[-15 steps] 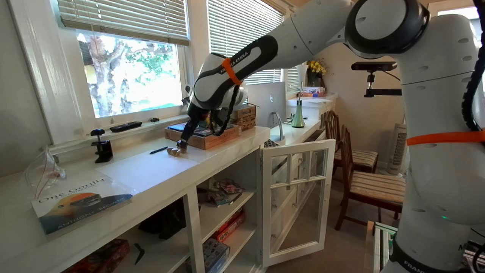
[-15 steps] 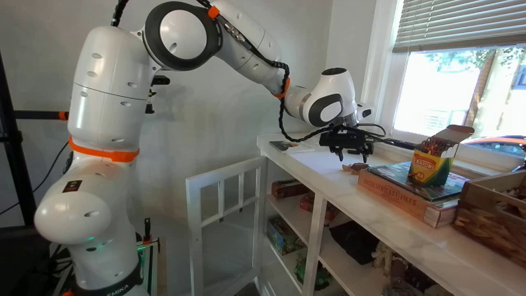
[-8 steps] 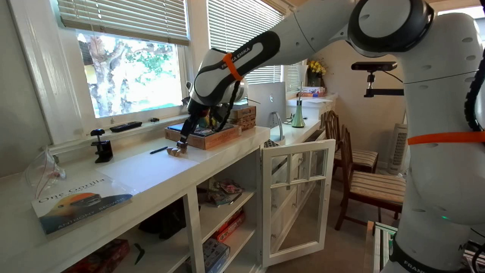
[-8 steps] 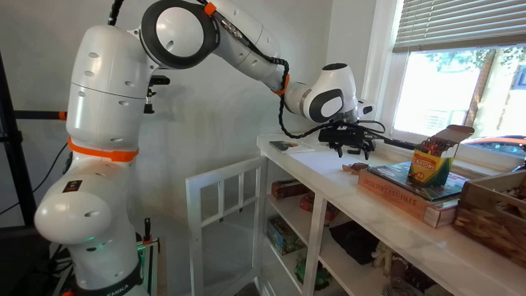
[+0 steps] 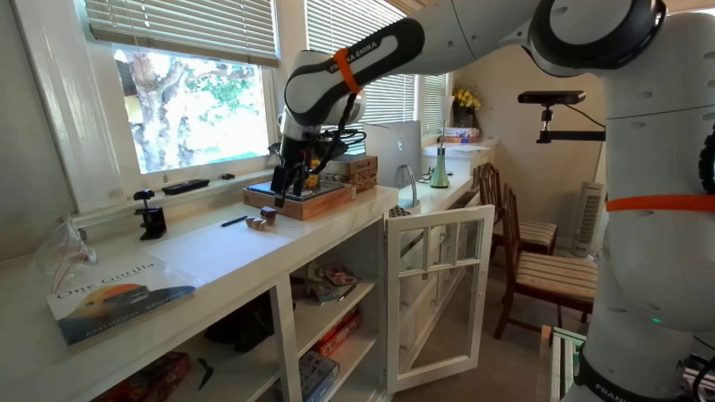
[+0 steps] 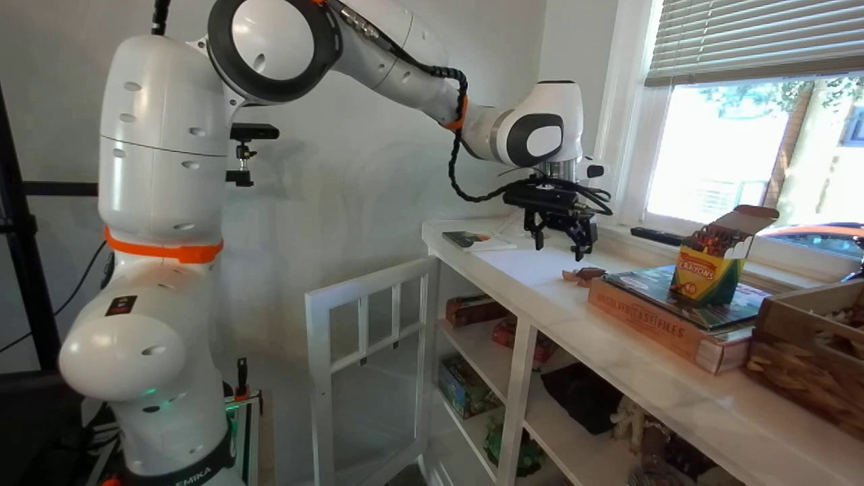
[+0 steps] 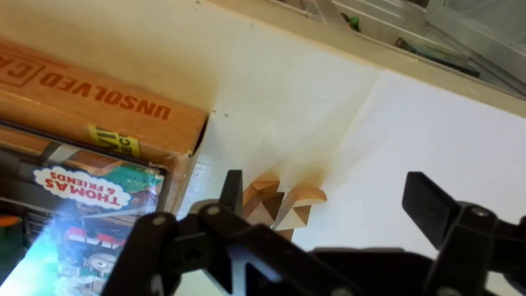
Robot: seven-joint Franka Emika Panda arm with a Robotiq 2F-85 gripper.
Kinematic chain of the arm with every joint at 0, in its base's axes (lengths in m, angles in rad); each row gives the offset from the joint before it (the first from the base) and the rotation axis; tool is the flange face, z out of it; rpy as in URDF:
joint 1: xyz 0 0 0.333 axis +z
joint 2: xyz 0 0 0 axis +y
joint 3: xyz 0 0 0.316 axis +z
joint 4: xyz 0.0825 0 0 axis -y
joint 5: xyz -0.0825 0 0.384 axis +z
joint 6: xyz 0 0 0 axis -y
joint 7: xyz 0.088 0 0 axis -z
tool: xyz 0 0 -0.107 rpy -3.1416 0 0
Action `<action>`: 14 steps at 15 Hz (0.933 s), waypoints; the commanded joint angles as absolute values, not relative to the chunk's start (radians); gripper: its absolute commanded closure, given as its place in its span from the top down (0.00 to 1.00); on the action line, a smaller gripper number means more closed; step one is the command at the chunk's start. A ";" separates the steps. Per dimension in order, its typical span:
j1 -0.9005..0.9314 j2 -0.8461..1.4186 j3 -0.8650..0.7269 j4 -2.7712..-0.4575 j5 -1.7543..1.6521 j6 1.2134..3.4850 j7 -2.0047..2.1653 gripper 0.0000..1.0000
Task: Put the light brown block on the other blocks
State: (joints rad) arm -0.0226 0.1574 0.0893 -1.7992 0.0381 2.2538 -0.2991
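In an exterior view the black fingers (image 5: 279, 197) hang above the bench (image 5: 335, 221), apart from a small cluster of brown wooden blocks (image 5: 256, 223); the topmost block (image 5: 268, 211) sits at the end towards a wide flat box (image 5: 328, 201), and a dark pen (image 5: 234, 221) lies just beside the cluster. In an exterior view the fingers point down above the blocks, tips well apart, while a crayon box (image 6: 705, 273) stands on the things stacked over the flat box. In the wrist view the fingers are spread wide and hold nothing; the blocks show near one fingertip, beside a white sheet (image 7: 431, 131). Which block the task means I cannot tell; all those seen are in that cluster.
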 commanded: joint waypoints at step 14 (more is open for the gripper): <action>0.103 0.218 0.067 -1.774 -0.007 2.280 0.351 1.00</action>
State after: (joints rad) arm 0.0756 0.1923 0.0860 -1.7760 0.0297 2.2275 0.2566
